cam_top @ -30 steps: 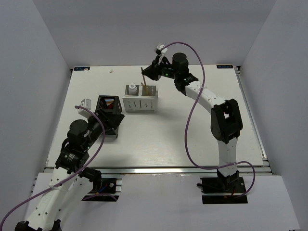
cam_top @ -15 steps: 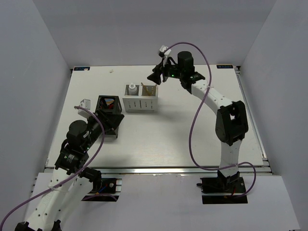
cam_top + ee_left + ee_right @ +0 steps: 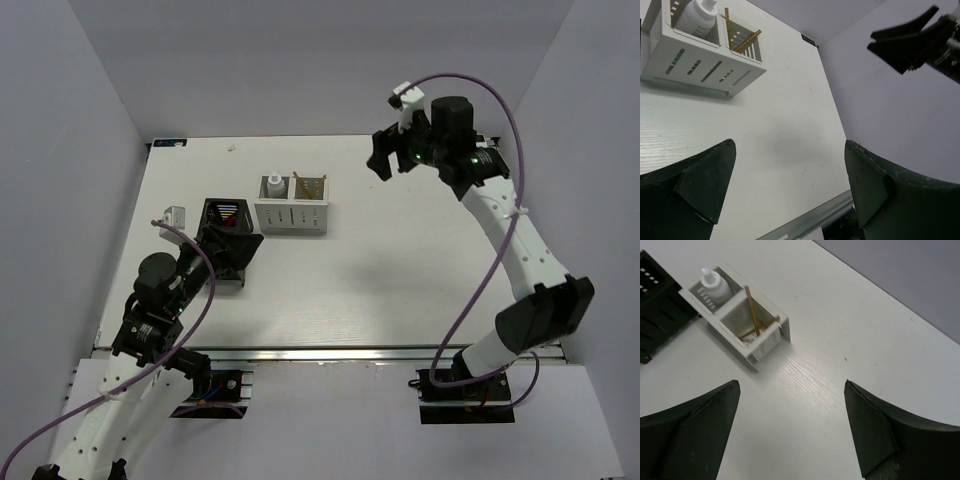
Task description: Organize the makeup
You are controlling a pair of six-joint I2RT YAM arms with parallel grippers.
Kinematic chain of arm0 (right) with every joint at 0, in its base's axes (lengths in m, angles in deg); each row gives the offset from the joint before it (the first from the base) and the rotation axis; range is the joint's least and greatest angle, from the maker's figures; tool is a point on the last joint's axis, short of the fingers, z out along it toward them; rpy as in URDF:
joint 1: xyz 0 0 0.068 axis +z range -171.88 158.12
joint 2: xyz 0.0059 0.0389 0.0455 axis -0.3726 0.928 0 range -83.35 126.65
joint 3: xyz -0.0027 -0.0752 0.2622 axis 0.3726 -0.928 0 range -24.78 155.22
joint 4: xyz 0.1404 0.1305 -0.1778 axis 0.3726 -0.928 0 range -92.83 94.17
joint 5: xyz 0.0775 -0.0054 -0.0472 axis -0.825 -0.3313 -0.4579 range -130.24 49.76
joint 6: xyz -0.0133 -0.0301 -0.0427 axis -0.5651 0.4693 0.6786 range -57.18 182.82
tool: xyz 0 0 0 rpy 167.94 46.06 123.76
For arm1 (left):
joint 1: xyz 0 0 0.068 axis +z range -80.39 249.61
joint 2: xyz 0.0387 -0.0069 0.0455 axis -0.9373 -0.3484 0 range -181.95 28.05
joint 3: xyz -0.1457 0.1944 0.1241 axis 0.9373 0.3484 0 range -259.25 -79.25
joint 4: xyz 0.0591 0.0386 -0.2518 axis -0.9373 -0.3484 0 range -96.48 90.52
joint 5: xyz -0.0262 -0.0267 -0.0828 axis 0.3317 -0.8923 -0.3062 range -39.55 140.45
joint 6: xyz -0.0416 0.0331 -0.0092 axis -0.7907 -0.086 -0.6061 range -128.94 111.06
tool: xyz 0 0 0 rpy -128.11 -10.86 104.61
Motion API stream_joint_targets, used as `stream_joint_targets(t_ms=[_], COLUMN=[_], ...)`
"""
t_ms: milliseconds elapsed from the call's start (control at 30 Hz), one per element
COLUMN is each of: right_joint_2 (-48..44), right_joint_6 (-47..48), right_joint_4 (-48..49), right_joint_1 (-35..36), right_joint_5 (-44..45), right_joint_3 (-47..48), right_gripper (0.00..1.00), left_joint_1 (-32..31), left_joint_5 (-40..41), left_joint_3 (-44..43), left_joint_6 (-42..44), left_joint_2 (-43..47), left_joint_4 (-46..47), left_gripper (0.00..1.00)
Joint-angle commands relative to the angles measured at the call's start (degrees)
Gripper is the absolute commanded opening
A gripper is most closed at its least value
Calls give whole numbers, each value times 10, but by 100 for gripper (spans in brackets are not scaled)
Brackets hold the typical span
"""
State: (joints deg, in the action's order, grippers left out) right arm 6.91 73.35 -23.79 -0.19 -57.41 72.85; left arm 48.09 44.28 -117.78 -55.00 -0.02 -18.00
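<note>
Wooden sticks (image 3: 755, 320) lean inside white box (image 3: 767, 347), right gripper (image 3: 791, 400) well apart.

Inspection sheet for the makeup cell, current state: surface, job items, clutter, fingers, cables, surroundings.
Surface: white table, flat, fine grain.
Job's things: white bottle in the left compartment (top view) of the white box, wooden sticks leaning in the right; coloured items in the black holder, too small to name.
Clutter: white speck near the far edge.
Grippers: left gripper open, fingers empty, by the holder; right gripper open, fingers empty, above the table.
Cables: purple cables, one per arm, looping free.
Surroundings: plain walls on three sides; metal rail at near edge.
</note>
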Motion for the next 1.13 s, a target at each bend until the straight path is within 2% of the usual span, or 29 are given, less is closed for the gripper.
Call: stream_joint_targets(t_ms=[0, 133, 400, 900, 1100], right_joint_2=[-68, -149, -242, -258, -257], right_joint_6=[11, -16, -39, -49, -44], right_joint_4=[-98, -76, -85, -78, -57], right_joint_1=[-11, -13, -13, -12, -19], right_joint_5=[85, 138, 163, 169, 203], right_joint_3=[-46, -117, -135, -154, -170], right_gripper=[89, 89, 89, 89, 89], left_joint_1=[-2, -2, -2, -2, -3], left_joint_5=[-17, -28, -34, -34, -27], left_joint_3=[-16, -16, -25, -29, -24], left_joint_6=[8, 9, 22, 26, 28], left_joint_2=[-5, -10, -8, -5, 7], left_joint_4=[27, 40, 45, 57, 52], left_gripper=[98, 98, 98, 98, 98])
